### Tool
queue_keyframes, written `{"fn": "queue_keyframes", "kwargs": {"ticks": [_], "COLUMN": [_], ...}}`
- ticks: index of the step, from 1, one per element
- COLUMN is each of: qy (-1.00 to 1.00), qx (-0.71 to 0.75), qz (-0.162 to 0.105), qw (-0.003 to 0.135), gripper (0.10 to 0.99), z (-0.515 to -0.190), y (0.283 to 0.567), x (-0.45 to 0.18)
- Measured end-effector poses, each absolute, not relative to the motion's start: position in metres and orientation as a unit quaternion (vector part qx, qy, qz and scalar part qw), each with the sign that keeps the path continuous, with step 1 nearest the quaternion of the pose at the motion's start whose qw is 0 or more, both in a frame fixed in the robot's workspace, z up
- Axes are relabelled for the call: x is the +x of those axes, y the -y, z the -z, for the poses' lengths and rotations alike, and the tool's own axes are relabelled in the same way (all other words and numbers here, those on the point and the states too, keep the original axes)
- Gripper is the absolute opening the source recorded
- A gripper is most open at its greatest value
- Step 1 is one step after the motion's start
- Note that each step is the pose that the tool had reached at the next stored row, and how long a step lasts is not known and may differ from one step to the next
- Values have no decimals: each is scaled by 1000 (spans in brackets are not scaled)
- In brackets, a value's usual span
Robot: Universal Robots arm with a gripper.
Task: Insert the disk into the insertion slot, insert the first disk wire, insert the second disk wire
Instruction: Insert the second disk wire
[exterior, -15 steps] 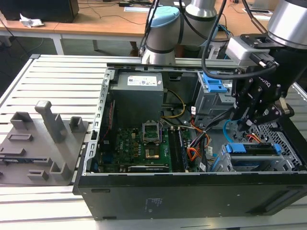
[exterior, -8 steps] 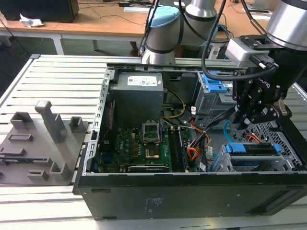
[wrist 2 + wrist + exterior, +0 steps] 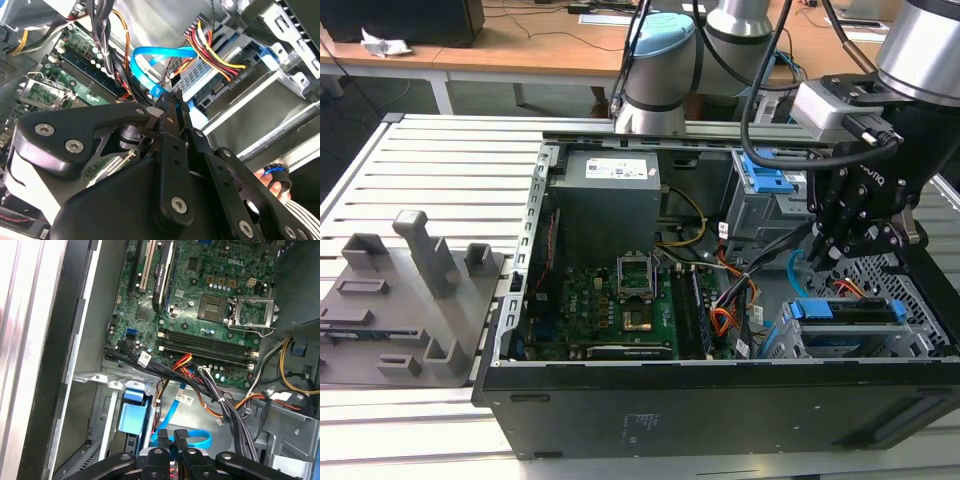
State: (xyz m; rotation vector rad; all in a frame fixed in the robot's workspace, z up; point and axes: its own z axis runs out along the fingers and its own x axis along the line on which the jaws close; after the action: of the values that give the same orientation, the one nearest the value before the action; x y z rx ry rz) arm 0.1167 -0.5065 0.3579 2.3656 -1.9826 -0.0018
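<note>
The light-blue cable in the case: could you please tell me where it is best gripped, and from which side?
Grip the light-blue cable near its end, probably, where it runs straight, rather than on the limp loop. Clamp across its two flat faces so it cannot twist. Come down through the open side of the computer case; the orange-red-black wire bundle crowds it alongside.

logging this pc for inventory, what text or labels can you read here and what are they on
Nothing reads surely enough to quote.
Power supply label: too small.
Motherboard print: too small.
White cable tag: blurred.
Case sticker: blurred.
Blue cable, held in the gripper: no print seen.
</note>
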Motion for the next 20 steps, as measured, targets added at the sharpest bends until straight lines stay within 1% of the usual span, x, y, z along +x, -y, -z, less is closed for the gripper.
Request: {"fn": "queue_keyframes", "kwargs": {"ticks": [4, 7, 20], "qy": [642, 642, 642], "qx": [766, 766, 766], "qz": [1, 1, 1], "qw": [27, 28, 28], "gripper": [165, 165, 165], "z": [-358, -357, -349], "y": [526, 534, 536], "x": [117, 118, 131]}}
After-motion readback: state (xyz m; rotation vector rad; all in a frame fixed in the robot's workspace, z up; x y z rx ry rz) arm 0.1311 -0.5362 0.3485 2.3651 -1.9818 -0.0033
